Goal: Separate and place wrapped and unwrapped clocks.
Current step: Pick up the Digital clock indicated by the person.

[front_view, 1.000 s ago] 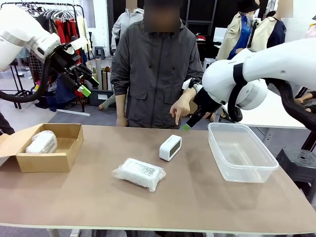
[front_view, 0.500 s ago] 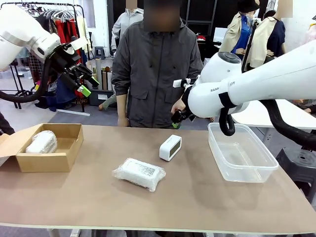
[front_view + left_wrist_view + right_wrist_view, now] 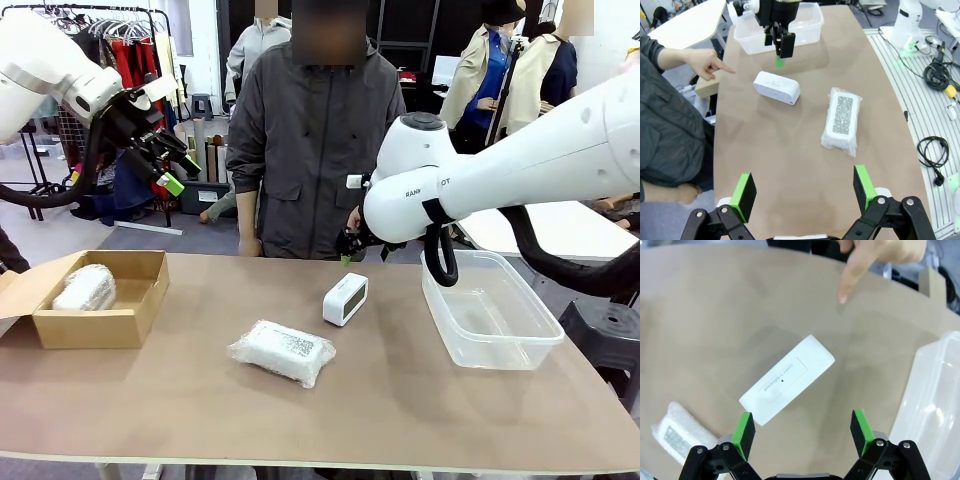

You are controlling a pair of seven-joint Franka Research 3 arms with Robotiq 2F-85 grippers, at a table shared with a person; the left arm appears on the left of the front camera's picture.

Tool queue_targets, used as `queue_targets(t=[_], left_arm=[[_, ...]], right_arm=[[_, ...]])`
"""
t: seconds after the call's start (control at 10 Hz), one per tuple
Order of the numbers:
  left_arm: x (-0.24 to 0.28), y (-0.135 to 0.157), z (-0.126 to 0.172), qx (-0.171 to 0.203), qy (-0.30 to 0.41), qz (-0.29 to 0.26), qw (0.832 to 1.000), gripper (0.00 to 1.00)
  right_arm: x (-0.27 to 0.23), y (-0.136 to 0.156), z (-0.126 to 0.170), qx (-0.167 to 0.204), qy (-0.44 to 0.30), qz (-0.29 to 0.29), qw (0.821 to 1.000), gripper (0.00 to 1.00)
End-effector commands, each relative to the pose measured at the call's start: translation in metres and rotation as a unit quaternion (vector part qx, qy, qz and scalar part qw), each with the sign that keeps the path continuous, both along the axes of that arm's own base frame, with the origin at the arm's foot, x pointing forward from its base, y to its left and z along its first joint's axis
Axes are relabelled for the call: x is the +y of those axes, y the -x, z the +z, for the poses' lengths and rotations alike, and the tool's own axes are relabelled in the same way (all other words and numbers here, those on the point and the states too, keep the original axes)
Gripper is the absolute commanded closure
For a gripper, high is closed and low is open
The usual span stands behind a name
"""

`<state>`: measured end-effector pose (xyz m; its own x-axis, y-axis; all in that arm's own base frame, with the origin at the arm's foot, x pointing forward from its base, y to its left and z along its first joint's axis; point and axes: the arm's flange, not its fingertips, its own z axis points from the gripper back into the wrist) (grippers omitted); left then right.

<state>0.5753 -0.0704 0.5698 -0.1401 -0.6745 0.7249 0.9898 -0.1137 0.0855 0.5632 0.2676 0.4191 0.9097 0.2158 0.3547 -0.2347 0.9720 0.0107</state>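
Right tool (image 3: 802, 427): jaws wide, nothing held, over bare clock (image 3: 786, 379), apparently clear of it. Left tool (image 3: 180, 172): wide, nothing held, raised far left. Brown tabletop (image 3: 420, 400); clothes rack (image 3: 120, 30) behind. Clock at centre; flat wrapped bundle (image 3: 283, 350) nearer, left. Rounder wrapped bundle (image 3: 85, 288) inside cardboard box (image 3: 100, 327), left. Clear tub (image 3: 500, 348) right. Person's hand (image 3: 885, 250) points beside clock.

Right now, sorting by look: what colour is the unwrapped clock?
White; the unwrapped clock shows best in the right wrist view.

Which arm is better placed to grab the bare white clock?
Right. Its open jaws hang over the bare clock, near the clear tub; the left jaws sit high, far from it.
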Motion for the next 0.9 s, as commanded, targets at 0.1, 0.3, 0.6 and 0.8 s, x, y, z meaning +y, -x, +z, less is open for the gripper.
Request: queue_targets(t=[0.1,0.3,0.6,0.8], left_arm=[[0.001,0.001,0.001,0.001,0.003,-0.002,1.000,0.00],[0.001,0.001,0.001,0.001,0.003,-0.002,1.000,0.00],[0.001,0.001,0.001,0.001,0.003,-0.002,1.000,0.00],[0.001,0.001,0.001,0.001,0.003,-0.002,1.000,0.00]], right_arm=[[-0.002,0.002,0.007,-0.013,-0.010,0.005,1.000,0.00],[-0.002,0.002,0.007,-0.013,-0.010,0.005,1.000,0.00],[0.006,-0.002,0.003,0.002,-0.009,-0.027,1.000,0.00],[0.016,0.002,-0.001,0.023,-0.025,-0.090,0.995,0.00]])
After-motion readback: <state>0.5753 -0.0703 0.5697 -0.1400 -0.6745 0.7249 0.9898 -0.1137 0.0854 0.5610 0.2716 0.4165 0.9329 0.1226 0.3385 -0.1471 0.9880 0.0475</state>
